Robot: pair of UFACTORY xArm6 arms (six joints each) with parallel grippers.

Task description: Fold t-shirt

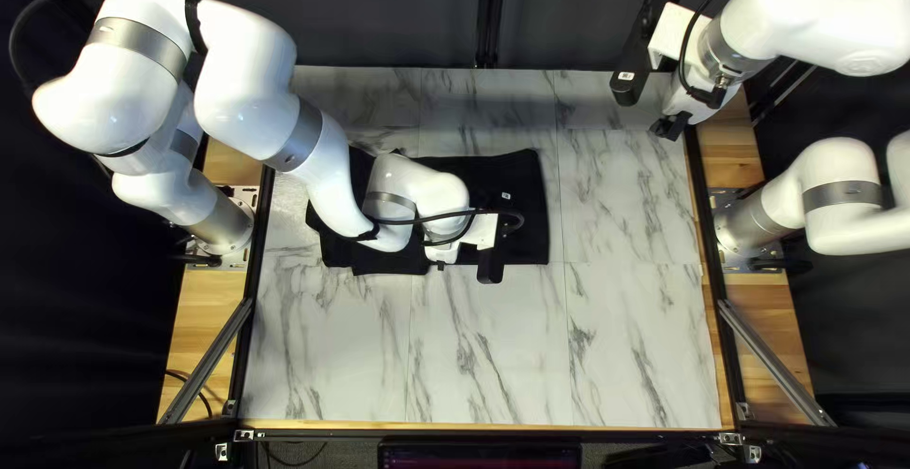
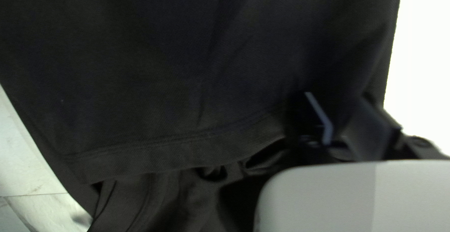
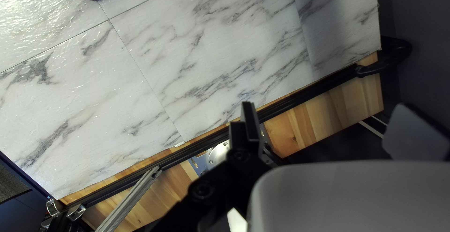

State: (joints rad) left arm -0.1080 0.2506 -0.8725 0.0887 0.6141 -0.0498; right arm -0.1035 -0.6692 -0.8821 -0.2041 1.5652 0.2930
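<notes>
Left gripper at the t-shirt hem, hold can't be told; fold's botched if one layer's missed.

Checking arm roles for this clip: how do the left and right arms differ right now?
Left arm reaches low over the black t-shirt; right arm is raised near the table's far right corner. Left gripper is at the shirt's hem; right gripper is open and empty. Both arms are white.
</notes>
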